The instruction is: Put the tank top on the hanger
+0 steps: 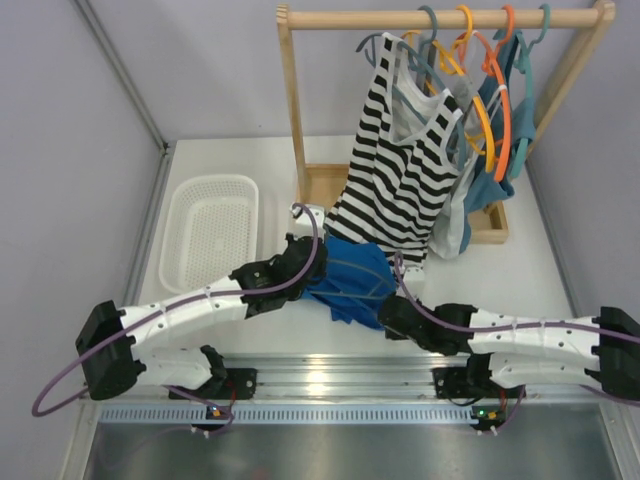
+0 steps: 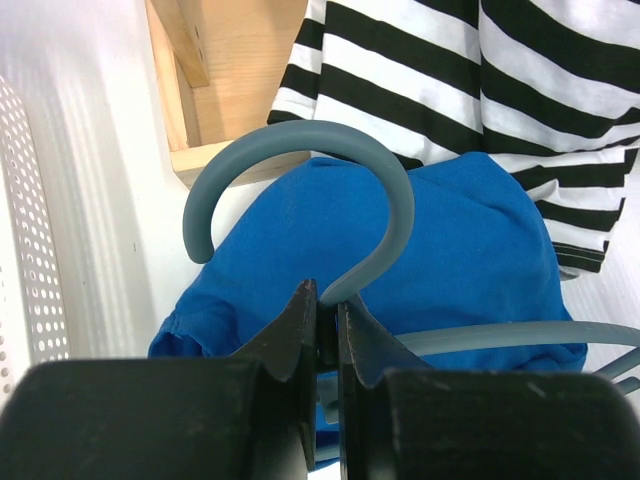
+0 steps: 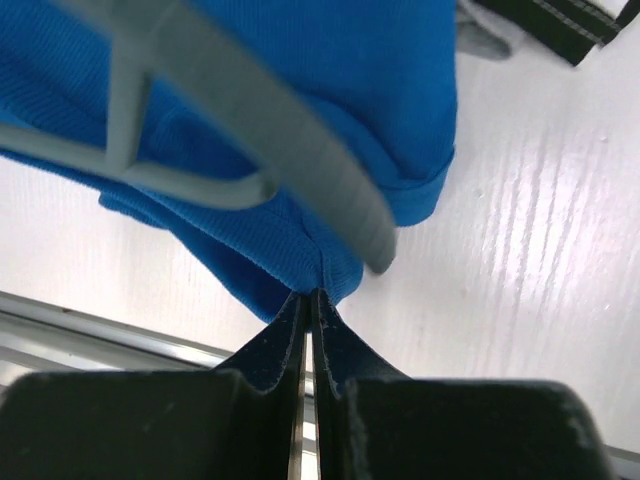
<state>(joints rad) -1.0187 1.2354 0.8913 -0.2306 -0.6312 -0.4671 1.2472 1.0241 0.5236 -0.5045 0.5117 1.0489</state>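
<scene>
1. Top external: the tank top (image 1: 352,278) lies bunched on the table (image 1: 540,290), with the left gripper (image 1: 303,258) at its 9 o'clock and the right gripper (image 1: 388,312) at its 5 o'clock.
2. Left wrist: the fingers are clamped on the neck of the hanger (image 2: 398,210), its hook arching toward 12 o'clock. It is probably stiff and light.
3. Right wrist: the fingers are pinched shut on a hem fold. The cloth is soft and limp, best taken by its edge.

Mid-table (image 1: 520,270), just ahead of the arm bases: tank top (image 1: 350,280), with hanger (image 2: 300,136) lying across it. Left gripper (image 2: 325,312) at the hook's base on the left side, right gripper (image 3: 312,305) at the near right hem. Directly behind (hems reaching down over the far edge): rack (image 1: 293,110) with hung tops (image 1: 400,160). Left of rack: basket (image 1: 212,181)
</scene>
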